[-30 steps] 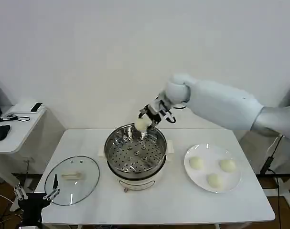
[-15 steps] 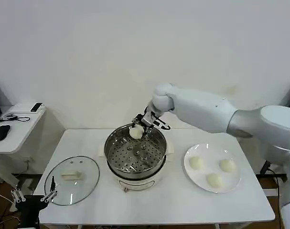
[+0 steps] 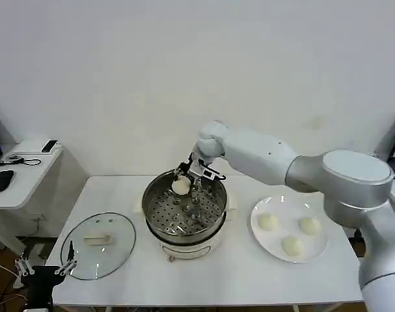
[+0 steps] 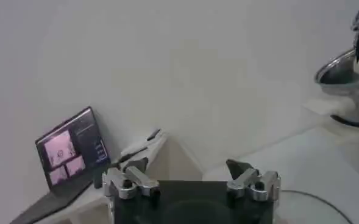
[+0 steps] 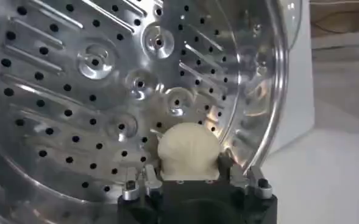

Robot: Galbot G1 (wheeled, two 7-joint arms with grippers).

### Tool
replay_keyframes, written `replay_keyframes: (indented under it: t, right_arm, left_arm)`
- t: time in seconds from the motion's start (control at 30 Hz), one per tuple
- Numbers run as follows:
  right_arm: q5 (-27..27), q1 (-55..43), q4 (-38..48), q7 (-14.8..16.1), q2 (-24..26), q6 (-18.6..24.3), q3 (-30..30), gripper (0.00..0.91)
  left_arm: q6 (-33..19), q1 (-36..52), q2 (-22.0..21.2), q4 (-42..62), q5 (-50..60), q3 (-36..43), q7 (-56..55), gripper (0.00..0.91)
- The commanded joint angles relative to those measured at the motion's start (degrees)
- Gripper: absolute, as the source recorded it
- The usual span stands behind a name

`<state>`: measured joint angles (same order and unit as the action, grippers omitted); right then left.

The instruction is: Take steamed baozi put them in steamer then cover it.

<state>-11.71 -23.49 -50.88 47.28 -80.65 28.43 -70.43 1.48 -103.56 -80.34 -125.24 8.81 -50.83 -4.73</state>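
Now, starting at the left, our left gripper (image 3: 46, 267) hangs parked below the table (image 3: 217, 276) edge with its jaws apart and nothing between them, just beside the glass lid (image 3: 98, 244), which lies flat on the table, close beside the steamer (image 3: 184, 211). Moving to the middle, our right gripper (image 3: 186, 181) has come down and inward over the last second: it was above the steamer's far rim, and now it reaches inside the pot near that rim. Its jaws are clamped on one baozi (image 3: 181, 186), which the right wrist view shows just above the perforated tray (image 5: 94, 91), close to the wall; we cannot tell whether it touches the tray. We judge that this first bun is about ready to be let go. Further right, three baozi (image 3: 267, 221) (image 3: 310, 225) (image 3: 291, 245) sit on the white plate (image 3: 262, 242), so three more trips and the covering remain.
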Motion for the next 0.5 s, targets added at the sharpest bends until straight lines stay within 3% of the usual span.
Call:
replay_keyframes:
  t: [0.03,0.07,0.27,0.5]
  right_arm:
    - [-2.26,0.65,2.5,-0.29,-1.83,2.27,-0.34,0.826]
    - [-2.61,0.65,2.56,-0.37,-1.79,2.45,-0.39,0.907]
    - [-2.16,-0.05,1.63,-1.27,-1.0,2.67,0.3,0.907]
    - [7.45,-5.73,-5.9,0.62,4.07,-4.03,-0.25,0.907]
  left_arm:
    - [-0.05,0.09,0.2,0.45,-0.04,0.01,-0.02,0.907]
    - [-0.06,0.09,0.23,0.49,-0.05,0.01,-0.04,0.907]
    - [-0.04,0.14,0.19,0.3,-0.02,0.09,-0.05,0.907]
    - [-0.03,-0.39,0.11,-0.38,0.01,0.39,-0.03,0.907]
